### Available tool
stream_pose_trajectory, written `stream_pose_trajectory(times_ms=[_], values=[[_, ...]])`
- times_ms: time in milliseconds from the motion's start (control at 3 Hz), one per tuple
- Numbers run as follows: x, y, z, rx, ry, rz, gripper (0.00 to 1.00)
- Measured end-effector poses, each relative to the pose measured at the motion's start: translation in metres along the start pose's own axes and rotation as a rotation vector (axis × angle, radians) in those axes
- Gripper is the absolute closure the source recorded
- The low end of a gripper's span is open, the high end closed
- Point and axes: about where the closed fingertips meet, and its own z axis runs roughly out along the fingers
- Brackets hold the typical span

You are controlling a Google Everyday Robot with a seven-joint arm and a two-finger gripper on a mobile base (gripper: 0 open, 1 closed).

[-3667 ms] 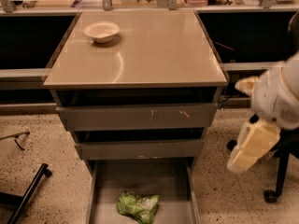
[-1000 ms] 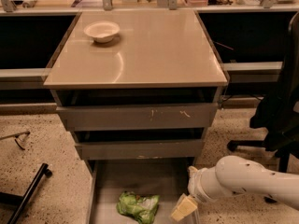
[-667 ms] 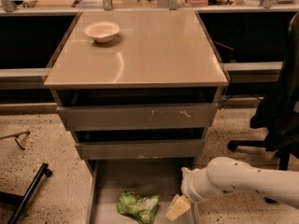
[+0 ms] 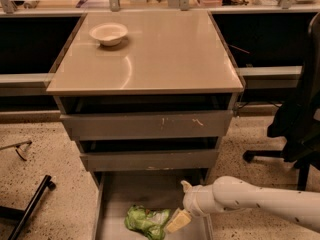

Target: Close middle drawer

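The middle drawer (image 4: pixel 149 160) is a plain grey, handleless strip below the taller scratched front (image 4: pixel 146 125), and it stands slightly pulled out. My gripper (image 4: pixel 179 221) comes in on a white arm from the lower right. It hangs over the open bottom drawer's grey tray floor (image 4: pixel 145 194), below and to the right of the middle drawer's front. Its yellowish fingers point down and to the left, beside a green bag (image 4: pixel 146 221) lying in the tray.
A white bowl (image 4: pixel 108 33) sits on the beige cabinet top (image 4: pixel 165 54). A black office chair (image 4: pixel 298 119) stands at the right. A black bar (image 4: pixel 29 205) and a pair of glasses (image 4: pixel 18 149) lie on the speckled floor at the left.
My arm swung down from the right side of the cabinet to the bottom drawer, and over the last second it has crept left toward the green bag.
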Motion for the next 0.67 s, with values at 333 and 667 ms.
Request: stream_pose_trajectory(times_ms=[333,667], values=[[0.0215,0.011,0.0504,-0.064,-0.071,0.03,0.0],[0.0216,0.011,0.0505,-0.064,-0.071,0.03,0.0]])
